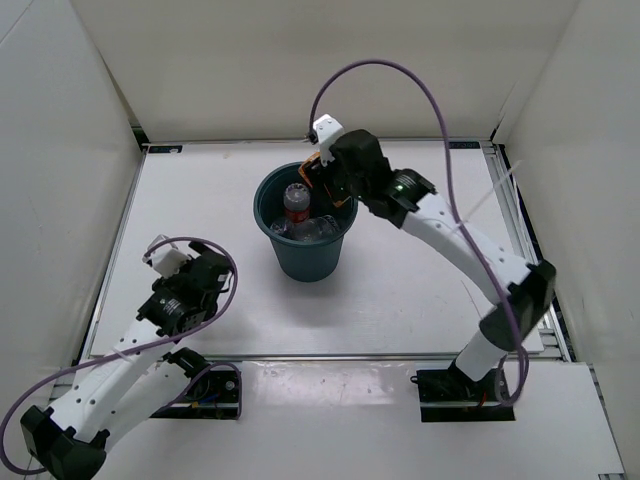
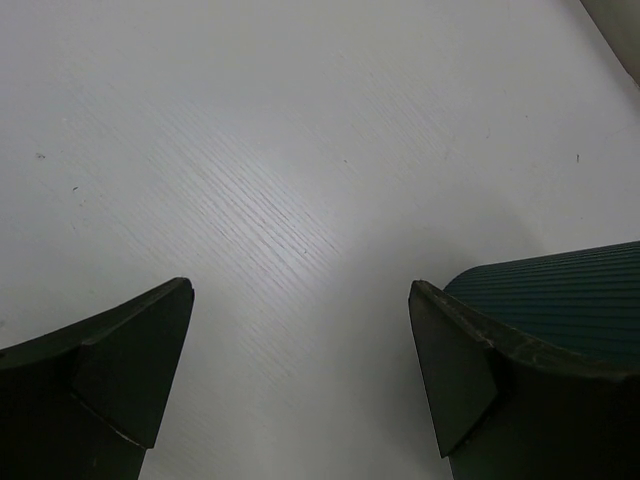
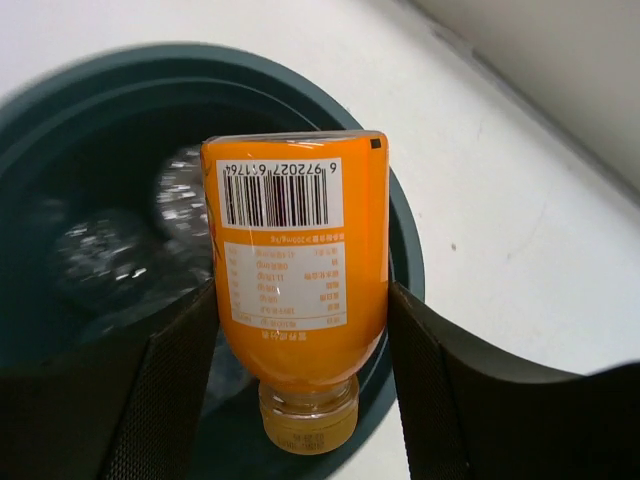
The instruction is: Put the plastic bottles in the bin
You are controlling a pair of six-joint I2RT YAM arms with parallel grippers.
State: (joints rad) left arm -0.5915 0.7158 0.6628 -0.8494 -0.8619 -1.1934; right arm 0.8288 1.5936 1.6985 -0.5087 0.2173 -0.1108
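On the left, my left gripper (image 2: 300,288) sits with its claw spread wide and nothing between the fingers. Under it is only the bare white table (image 1: 420,290), near the front left corner and well apart from the bin.

The bin (image 1: 305,262) stands upright in the middle of the table, toward the back. Looking down into it from the top camera, I see a clear bottle with a red label (image 1: 297,200) standing up by the far-left side, and clear bottles (image 1: 322,230) lying beside it. I cannot count them.

To the right, my right arm reaches in from the near right corner. Its right gripper (image 3: 300,340) is clamped on the orange bottle (image 3: 295,290). The bottle's cap points back toward the wrist camera and its barcode label faces the lens. It hangs above the bin's mouth, at the back-right part of the rim. A purple cable (image 1: 400,75) loops high over that arm, clear of the opening.
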